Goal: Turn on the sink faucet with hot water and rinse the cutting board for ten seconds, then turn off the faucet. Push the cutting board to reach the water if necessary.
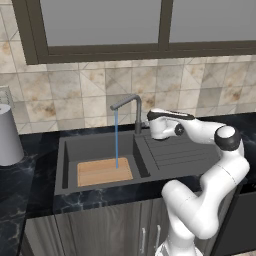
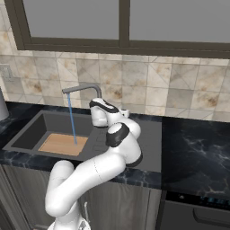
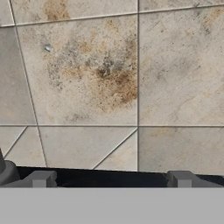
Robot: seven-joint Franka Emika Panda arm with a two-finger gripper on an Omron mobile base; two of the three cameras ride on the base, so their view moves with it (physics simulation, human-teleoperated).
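The dark grey sink faucet (image 1: 136, 114) (image 2: 98, 92) stands behind the sink (image 1: 70, 150) (image 2: 31, 130), its spout swung left over the basin. A thin blue stream of water (image 1: 116, 140) (image 2: 72, 121) falls from the spout tip onto the right part of the light-tan cutting board (image 1: 102, 171) (image 2: 60, 143), which lies flat on the basin floor. My gripper (image 1: 150, 121) (image 2: 94, 108) (image 3: 111, 179) hovers just right of the faucet post and faces the tiled wall. Its fingertips (image 3: 41, 178) stand wide apart, open, with nothing between them.
The ribbed drainboard (image 1: 175, 150) lies under my forearm. A tall grey canister (image 1: 7, 135) stands on the black counter (image 2: 197, 143) at far left. A tiled backsplash (image 3: 109, 78) and a window (image 1: 100, 25) rise behind the sink.
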